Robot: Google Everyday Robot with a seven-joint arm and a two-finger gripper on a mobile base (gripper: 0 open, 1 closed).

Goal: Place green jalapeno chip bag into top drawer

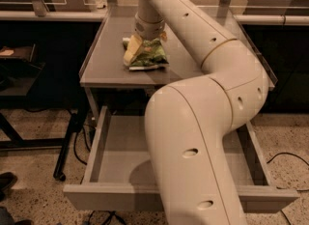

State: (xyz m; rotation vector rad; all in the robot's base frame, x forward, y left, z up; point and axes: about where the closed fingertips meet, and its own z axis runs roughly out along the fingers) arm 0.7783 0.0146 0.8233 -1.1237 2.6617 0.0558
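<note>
The green jalapeno chip bag (pixel 148 56) lies crumpled on the grey tabletop (pixel 106 64), near its middle. My gripper (pixel 145 45) reaches down from above and sits right on the bag, covering its upper part. The top drawer (pixel 116 196) below the tabletop is pulled wide open; its grey floor (pixel 120 154) shows on the left side with nothing on it. My big cream arm (pixel 203 137) crosses in front and hides the drawer's middle and much of its right side. The drawer's handle is not in view.
Raised rims run along the tabletop's left (pixel 91 50) and right edges. A dark shelf unit (pixel 19 74) stands at the left with a black wheeled leg (pixel 65 147) on the speckled floor. A cable (pixel 285 159) lies on the floor at the right. A rail (pixel 48 14) runs behind the table.
</note>
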